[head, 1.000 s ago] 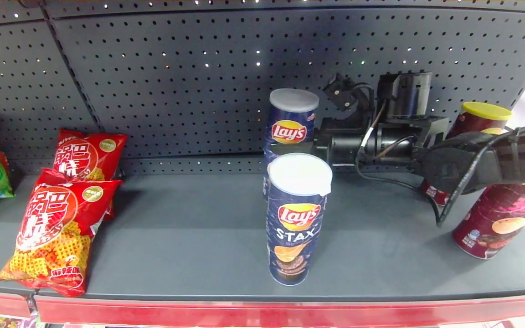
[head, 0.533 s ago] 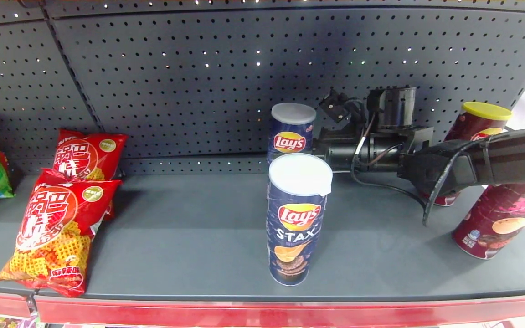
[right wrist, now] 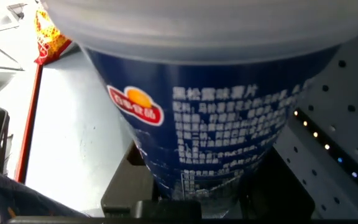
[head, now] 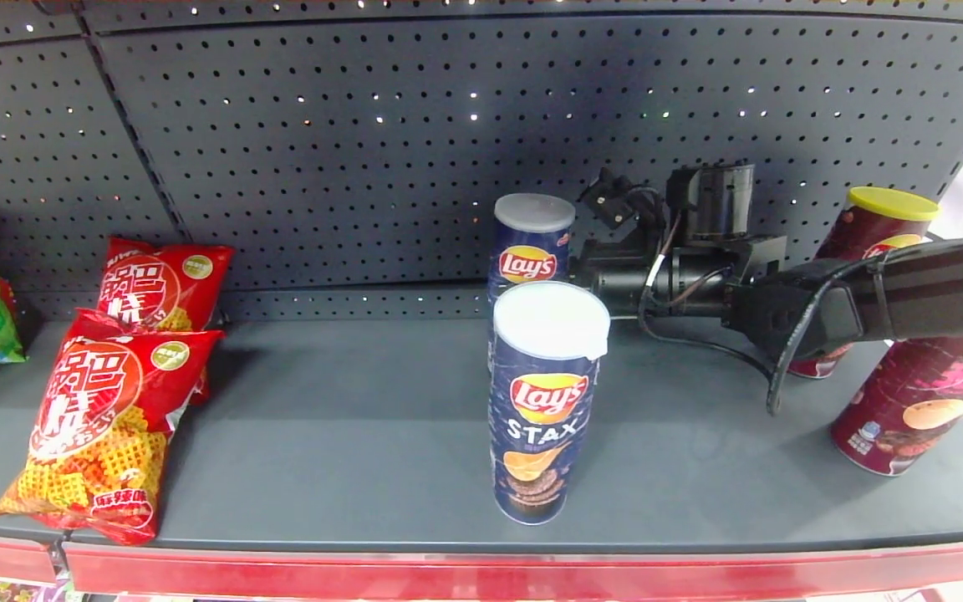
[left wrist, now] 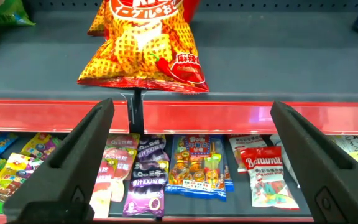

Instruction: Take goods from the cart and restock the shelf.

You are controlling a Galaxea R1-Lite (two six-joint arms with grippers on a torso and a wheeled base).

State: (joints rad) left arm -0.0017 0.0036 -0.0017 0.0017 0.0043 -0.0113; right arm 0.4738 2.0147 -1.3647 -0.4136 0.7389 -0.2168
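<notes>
Two blue cans line up at frame centre on the shelf [head: 348,435]: the front blue can [head: 545,410] stands upright, set back from the red front edge [head: 481,575]. The rear blue can [head: 532,242] is directly behind it near the pegboard back wall [head: 323,150], base hidden, with the right gripper [head: 583,274] pinching its side from frame right. Bare shelf lies open toward the red snack bags [head: 114,393] at frame left, with narrower room toward the dark red cans [head: 908,401] at right; the left gripper [left wrist: 191,165] is spread wide, holding nothing, facing the red front edge.
</notes>
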